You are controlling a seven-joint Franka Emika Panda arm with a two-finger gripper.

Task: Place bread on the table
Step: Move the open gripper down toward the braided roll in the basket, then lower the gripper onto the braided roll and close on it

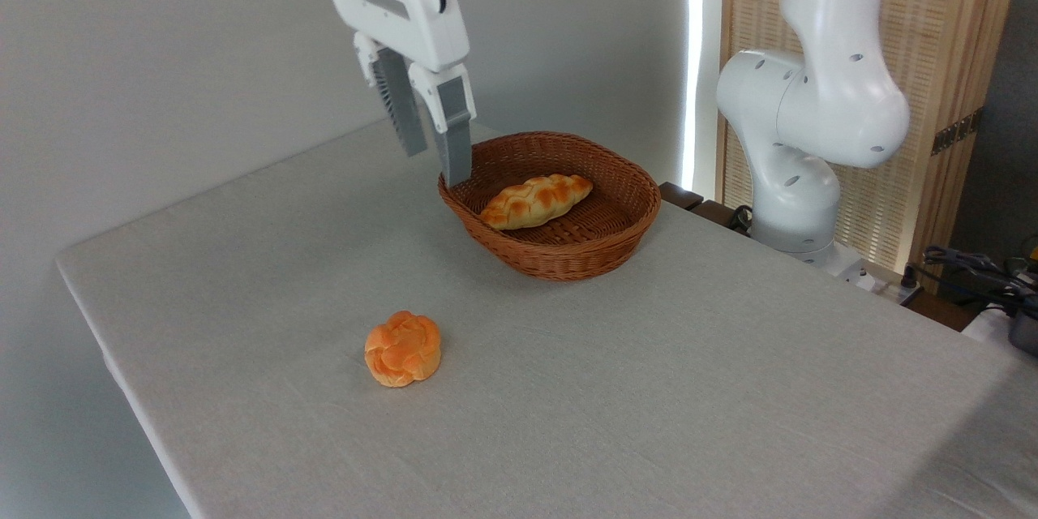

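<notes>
Grey table [649, 389], far edge behind basket [628, 223] holding bread [537, 200].

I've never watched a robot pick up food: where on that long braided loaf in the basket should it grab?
Probably the thick middle of the bread, from straight above, fingers across its narrow width. It lies flat in the basket, whose walls block the sides. The claw hangs open nearby.

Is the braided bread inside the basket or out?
Inside: the bread lies on the floor of the basket, rim all around it.
</notes>
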